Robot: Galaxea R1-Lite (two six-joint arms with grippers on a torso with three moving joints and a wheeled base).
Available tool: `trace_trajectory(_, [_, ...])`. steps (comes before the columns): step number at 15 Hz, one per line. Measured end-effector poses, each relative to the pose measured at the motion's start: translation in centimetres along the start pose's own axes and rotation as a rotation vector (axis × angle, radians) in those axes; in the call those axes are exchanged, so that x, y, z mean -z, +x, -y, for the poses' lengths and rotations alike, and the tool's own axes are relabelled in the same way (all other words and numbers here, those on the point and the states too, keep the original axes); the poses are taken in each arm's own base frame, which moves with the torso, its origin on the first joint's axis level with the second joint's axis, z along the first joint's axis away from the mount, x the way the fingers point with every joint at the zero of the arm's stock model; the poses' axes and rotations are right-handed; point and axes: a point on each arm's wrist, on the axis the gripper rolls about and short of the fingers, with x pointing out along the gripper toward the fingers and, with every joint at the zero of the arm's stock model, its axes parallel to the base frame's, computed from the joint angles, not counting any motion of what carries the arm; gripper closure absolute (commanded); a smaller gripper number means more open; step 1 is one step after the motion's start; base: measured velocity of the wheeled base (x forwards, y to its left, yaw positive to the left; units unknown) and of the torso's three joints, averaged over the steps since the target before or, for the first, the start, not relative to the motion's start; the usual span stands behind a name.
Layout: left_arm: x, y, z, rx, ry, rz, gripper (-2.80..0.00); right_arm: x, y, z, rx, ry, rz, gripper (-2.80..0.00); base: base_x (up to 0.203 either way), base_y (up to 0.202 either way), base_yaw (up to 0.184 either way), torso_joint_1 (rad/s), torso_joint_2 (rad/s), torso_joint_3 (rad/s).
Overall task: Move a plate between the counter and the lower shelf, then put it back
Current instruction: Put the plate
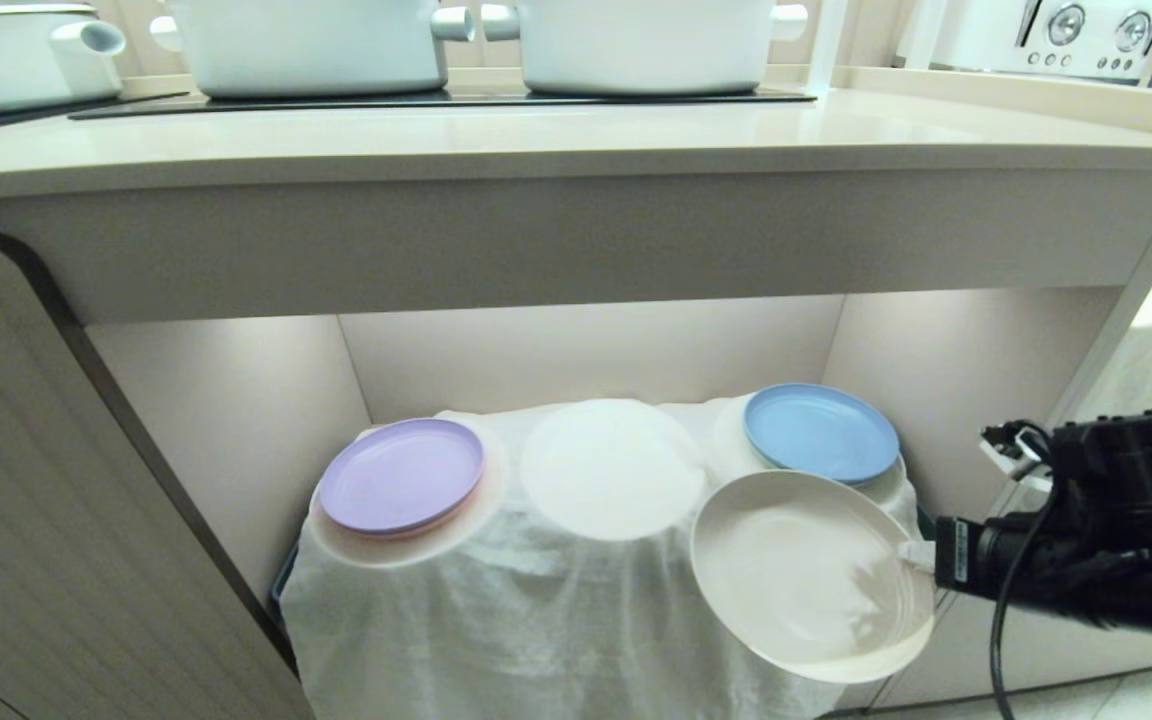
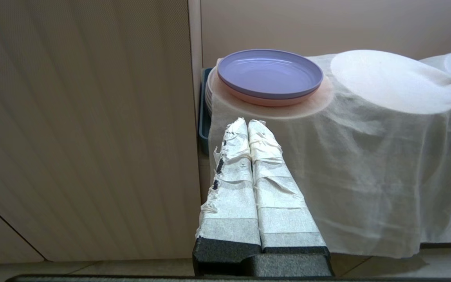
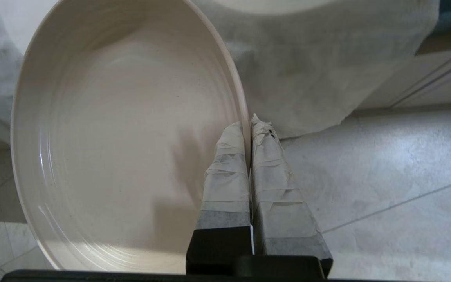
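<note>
I am pinching the plate (image 1: pixel 806 575) by its rim at its three o'clock edge, my right gripper (image 3: pixel 249 124) closed with one taped finger inside the rim and one outside. The plate is hanging tilted in the air in front of the lower shelf (image 1: pixel 596 350), at about five o'clock in the head view, and its far edge is covering part of the white cloth (image 1: pixel 496 620); whether it is brushing the cloth I cannot tell. My right arm is running off the frame at three o'clock. My left gripper (image 2: pixel 247 124) is idling with its fingers pressed together on nothing, low beside the cloth's left side, outside the head view. Farther in, a lilac plate (image 1: pixel 402 473) is sitting on the left hump, the middle hump (image 1: pixel 611 467) is bare, and a light blue plate (image 1: pixel 820 431) is sitting on the right one. Above, the counter (image 1: pixel 576 140) is carrying white pots (image 1: pixel 636 40), all cropped at twelve o'clock.
</note>
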Motion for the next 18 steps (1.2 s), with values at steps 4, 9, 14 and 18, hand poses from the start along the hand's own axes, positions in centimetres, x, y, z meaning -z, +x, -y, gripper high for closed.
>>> trace_trajectory(4, [0.0,0.0,0.0,0.0,0.0,0.0,0.0,1.7,-1.7,0.4,0.017,0.002,-0.038,0.0,0.0,0.0,0.0,0.0,0.0,0.0])
trace_trajectory(9, [0.0,0.0,0.0,0.0,0.0,0.0,0.0,4.0,-3.4,1.1,0.029,0.006,-0.069,0.0,0.0,0.0,0.0,0.0,0.0,0.0])
trace_trajectory(14, [0.0,0.0,0.0,-0.001,0.0,0.0,0.0,4.8,-4.4,1.2,0.021,0.013,-0.055,0.0,0.0,0.0,0.0,0.0,0.0,0.0])
trace_trajectory(18, [0.0,0.0,0.0,0.0,0.0,0.0,0.0,5.5,-5.0,1.4,0.022,0.026,-0.063,0.0,0.0,0.0,0.0,0.0,0.0,0.0])
